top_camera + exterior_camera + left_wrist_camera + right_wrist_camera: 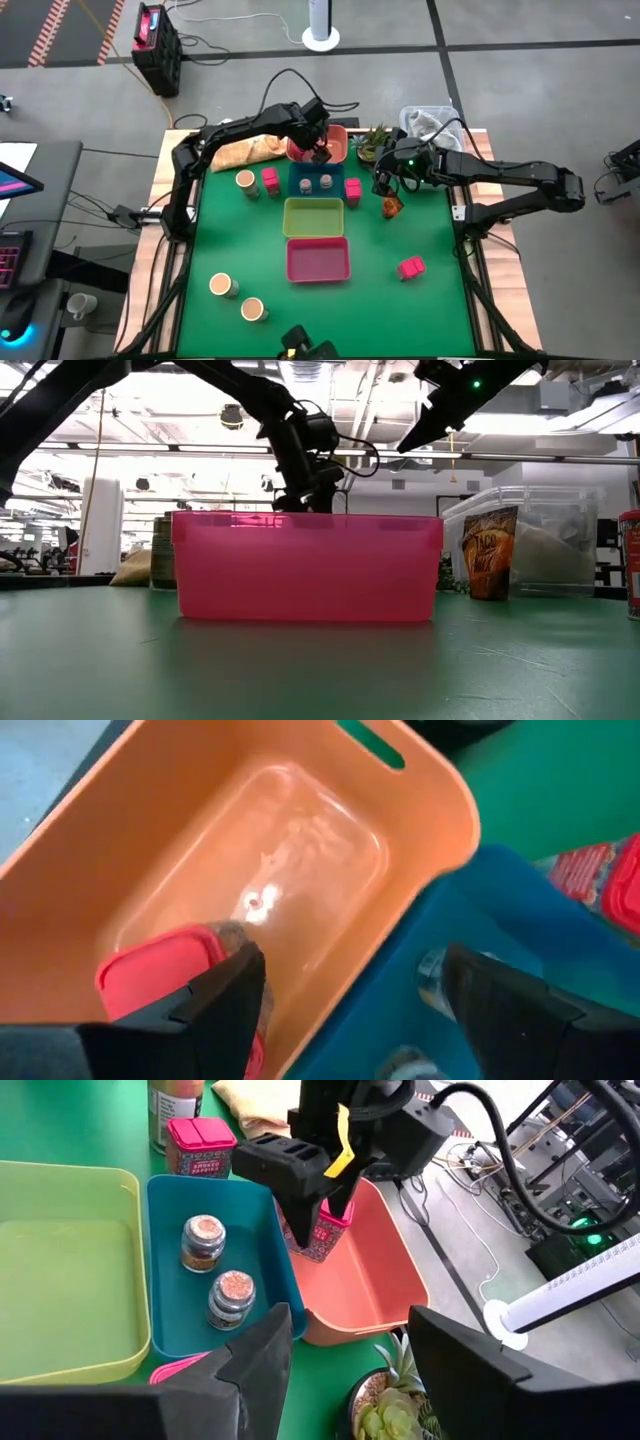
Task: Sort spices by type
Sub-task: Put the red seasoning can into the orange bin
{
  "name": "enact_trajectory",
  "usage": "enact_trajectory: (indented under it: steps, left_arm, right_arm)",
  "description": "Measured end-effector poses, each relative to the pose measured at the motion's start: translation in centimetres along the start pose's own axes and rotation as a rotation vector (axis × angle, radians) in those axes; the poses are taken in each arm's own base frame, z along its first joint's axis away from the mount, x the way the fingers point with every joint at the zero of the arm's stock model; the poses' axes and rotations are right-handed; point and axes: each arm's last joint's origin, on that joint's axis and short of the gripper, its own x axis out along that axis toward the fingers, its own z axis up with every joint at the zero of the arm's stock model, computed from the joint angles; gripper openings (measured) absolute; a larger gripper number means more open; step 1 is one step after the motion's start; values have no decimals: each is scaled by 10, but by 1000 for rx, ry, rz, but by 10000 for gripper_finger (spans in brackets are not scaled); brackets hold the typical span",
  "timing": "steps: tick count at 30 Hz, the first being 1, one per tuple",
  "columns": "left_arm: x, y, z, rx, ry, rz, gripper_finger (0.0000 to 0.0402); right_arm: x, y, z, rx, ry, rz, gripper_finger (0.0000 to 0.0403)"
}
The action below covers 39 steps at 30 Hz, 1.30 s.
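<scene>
My left gripper (320, 152) is open and hangs above the edge between the orange and blue trays. A pink-red cube (160, 970) stands in the orange tray, outside the gap and below one finger (235, 995). My right gripper (345, 1370) is open and holds nothing; it hovers right of the blue tray (165, 1205), by the plant. Two grey shaker jars (203, 1242) (231, 1297) stand in the blue tray. The orange-brown packet (391, 206) stands upright on the mat. Other pink-red cubes (270, 180) (353, 188) (410, 267) and tan-topped jars (245, 180) (222, 285) (253, 309) rest on the mat. My left gripper hangs over the orange and blue trays with its fingers spread. The pink-red cube (322, 1238) stands on the tray floor just under and beside one finger; I cannot tell whether that finger touches it.
A yellow-green tray (313, 216) and a pink tray (318, 259) lie nearer than the blue one. A potted plant (375, 142) and a clear bin (430, 120) sit at the far right. A tan bag (245, 150) lies at the far left. Bare mat shows at near right.
</scene>
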Motion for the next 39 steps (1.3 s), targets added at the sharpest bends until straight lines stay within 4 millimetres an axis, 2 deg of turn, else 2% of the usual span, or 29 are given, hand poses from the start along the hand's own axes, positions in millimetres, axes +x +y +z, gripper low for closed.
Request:
enact_trajectory:
  steps: [7, 15, 20, 26, 28, 32, 39]
  left_arm:
    - [15, 3, -6, -40, -26, 47, 293]
    - [15, 12, -6, -114, -46, 171, 293]
    - [14, 17, -5, -182, -59, 182, 293]
    - [13, 11, -1, -123, -88, 173, 293]
    - [4, 6, 3, -68, -96, 168, 293]
    - [-27, -7, 3, 72, -52, 126, 293]
    - [-73, -35, -36, 432, 254, 123, 293]
  right_arm:
    - [0, 0, 0, -1, 2, 0, 235]
    - [0, 0, 0, -1, 2, 0, 235]
    - [0, 0, 0, -1, 2, 0, 235]
    - [0, 0, -1, -3, 9, 2, 235]
    - [0, 0, -1, -4, 13, 3, 235]
    - [0, 1, -3, -9, 34, 9, 235]
    - [2, -6, -7, 5, 56, -14, 235]
